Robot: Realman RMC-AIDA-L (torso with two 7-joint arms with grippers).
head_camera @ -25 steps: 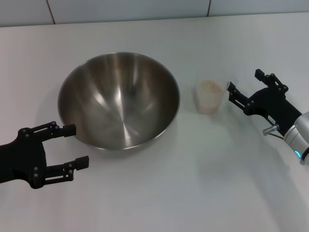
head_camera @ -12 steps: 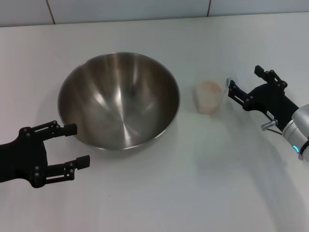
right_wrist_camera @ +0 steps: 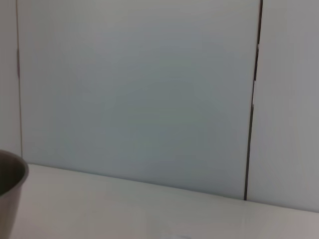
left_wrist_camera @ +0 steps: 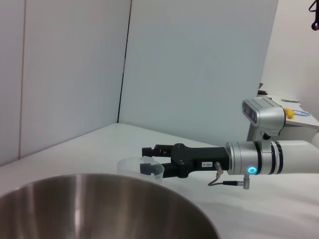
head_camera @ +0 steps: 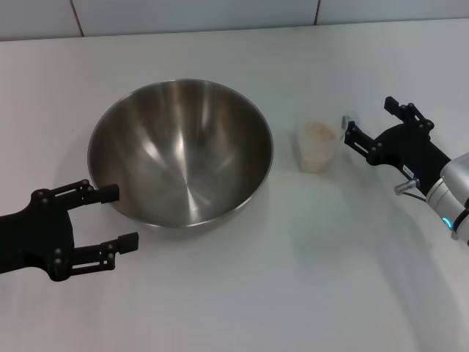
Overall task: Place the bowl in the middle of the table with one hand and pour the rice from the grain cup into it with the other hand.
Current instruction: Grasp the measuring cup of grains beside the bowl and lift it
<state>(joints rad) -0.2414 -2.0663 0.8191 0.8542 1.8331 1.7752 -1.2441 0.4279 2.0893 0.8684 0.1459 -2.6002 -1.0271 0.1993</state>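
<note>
Right gripper (head_camera: 368,124), fingers spread, sits just beside the cup (head_camera: 317,147). Left gripper (head_camera: 112,217), spread, near the bowl (head_camera: 180,151).

The bowl (head_camera: 181,152) is seen as shiny polished metal, the grain cup (head_camera: 318,147) as seemingly frosted plastic, the bench (head_camera: 293,279) as smooth white.

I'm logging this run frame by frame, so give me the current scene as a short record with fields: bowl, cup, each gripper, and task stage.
bowl: steel bowl upright on the white table, empty inside
grain cup: grain cup upright, to the right of the bowl, apart from it
rice: rice in the cup, none in the bowl
left gripper: left gripper open, by the bowl's near-left rim, holding nothing
right gripper: right gripper open, just right of the cup, not closed on it
stage: cup not yet grasped, pour not started
</note>
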